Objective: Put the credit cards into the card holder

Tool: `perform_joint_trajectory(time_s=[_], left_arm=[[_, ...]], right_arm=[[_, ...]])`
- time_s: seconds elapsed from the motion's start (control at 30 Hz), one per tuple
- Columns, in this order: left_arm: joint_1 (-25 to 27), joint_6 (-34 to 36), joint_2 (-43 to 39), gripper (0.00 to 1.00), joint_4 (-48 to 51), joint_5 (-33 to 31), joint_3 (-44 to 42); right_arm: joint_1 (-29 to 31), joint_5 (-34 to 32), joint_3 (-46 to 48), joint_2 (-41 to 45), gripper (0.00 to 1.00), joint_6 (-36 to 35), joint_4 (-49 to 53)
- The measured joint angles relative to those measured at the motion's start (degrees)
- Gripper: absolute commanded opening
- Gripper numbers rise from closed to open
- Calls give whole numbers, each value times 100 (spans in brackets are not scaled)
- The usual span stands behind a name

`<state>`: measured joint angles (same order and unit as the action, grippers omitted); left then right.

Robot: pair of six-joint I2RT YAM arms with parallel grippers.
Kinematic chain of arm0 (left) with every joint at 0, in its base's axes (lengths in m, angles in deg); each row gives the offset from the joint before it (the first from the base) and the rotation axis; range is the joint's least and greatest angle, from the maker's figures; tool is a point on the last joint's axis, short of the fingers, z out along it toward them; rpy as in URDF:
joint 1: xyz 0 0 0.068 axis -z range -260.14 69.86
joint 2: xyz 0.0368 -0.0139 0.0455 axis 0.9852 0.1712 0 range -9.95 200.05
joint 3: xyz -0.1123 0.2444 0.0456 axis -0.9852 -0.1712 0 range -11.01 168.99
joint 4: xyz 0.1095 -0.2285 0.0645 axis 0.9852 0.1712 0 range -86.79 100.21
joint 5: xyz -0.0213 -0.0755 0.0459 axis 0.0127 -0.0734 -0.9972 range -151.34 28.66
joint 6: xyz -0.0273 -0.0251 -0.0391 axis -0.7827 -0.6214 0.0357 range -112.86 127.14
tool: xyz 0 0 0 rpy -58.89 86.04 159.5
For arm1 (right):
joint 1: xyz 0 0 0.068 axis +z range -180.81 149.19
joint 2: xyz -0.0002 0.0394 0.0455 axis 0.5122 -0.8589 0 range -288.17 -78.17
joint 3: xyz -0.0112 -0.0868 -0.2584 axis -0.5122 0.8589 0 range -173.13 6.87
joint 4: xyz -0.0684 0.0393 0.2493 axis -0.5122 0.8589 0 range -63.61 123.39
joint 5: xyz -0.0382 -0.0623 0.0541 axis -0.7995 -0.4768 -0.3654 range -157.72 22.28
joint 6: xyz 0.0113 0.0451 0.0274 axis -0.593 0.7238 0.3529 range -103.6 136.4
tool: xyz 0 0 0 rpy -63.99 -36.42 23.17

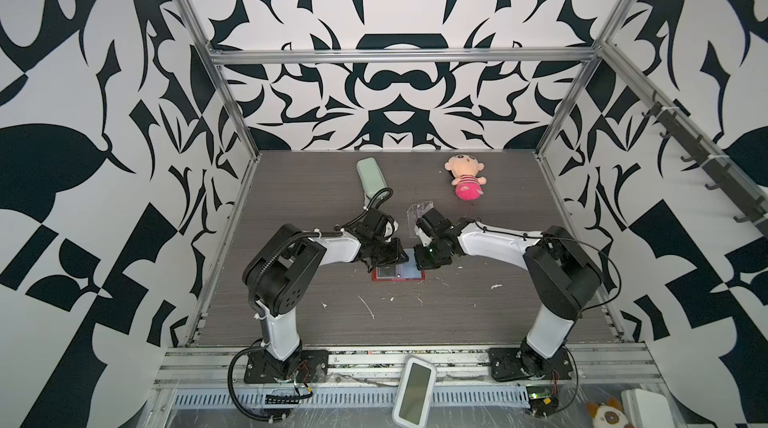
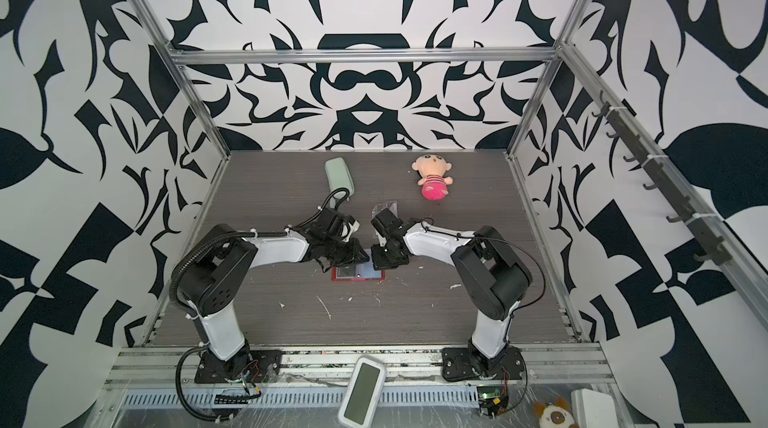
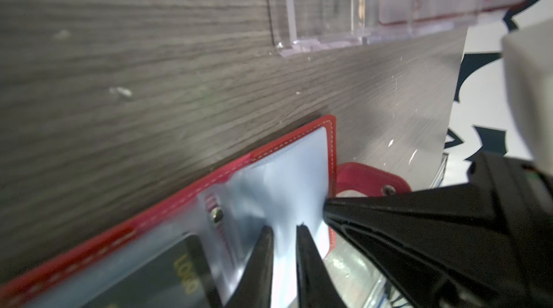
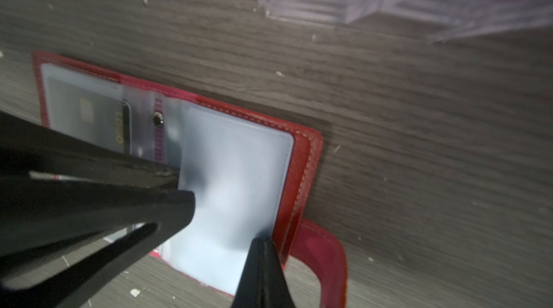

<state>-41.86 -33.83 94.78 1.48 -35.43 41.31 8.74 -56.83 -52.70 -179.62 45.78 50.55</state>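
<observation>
Right fingers (image 4: 260, 270) clenched, tips touching card holder (image 4: 308, 157) sleeve (image 4: 239, 172), left fingers (image 3: 260, 261) narrowly parted over same sleeve, grasp unclear

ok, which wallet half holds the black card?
The card holder half on the left arm's side: the black card, gold lettering, sits behind its clear sleeve. The snap tab half shows only pale blue.

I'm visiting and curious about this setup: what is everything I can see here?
table: one, grey wood-grain, underneath
card holder: one, red, open, table centre
card: one, black, in holder's left sleeve
case: one, pale green, far left
doll: one, pink, far right
box: one, clear, behind the grippers
device: one, white, front rail
left gripper: one, black, over holder's middle
right gripper: one, black, shut, tip at a sleeve's edge
</observation>
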Motion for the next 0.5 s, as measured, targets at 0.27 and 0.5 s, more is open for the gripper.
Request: perform_joint_trajectory(time_s=[0.27,0.5], left_arm=[[15,13,-138,0,63,-232,-39],[15,52,-527,0,79,-498,-136]], right_arm=[[7,-310,249,269,0,44,-155],[7,-455,284,503,0,48,-181]])
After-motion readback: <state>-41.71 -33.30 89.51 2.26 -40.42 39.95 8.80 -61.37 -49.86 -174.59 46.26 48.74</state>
